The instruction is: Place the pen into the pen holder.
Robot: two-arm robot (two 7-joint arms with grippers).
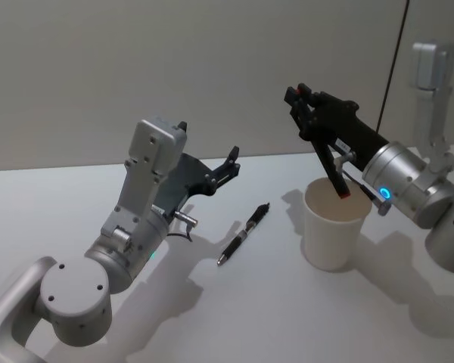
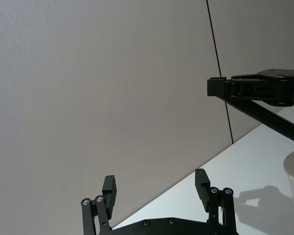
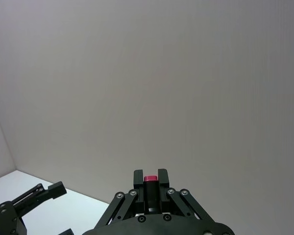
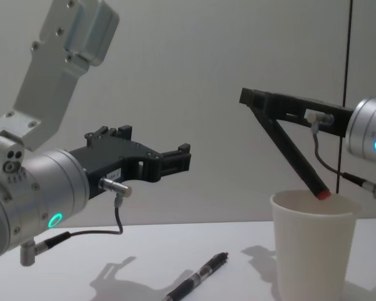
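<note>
The right claw point(image 1: 301, 96) clenches the pen point(image 1: 333, 172), tilted to aim its end into the pen holder point(image 1: 333, 227). The left claw point(image 1: 231, 162) hovers released.

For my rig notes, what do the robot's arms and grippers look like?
The left arm and right arm are silver-grey with rounded cylindrical joints; each wrist has a glowing blue-green ring and a thin dark cable. The left gripper and right gripper are black, with pinned linkage fingers.

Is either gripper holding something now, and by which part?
The right gripper holds a black pen by its upper end; the left gripper holds nothing.
</note>
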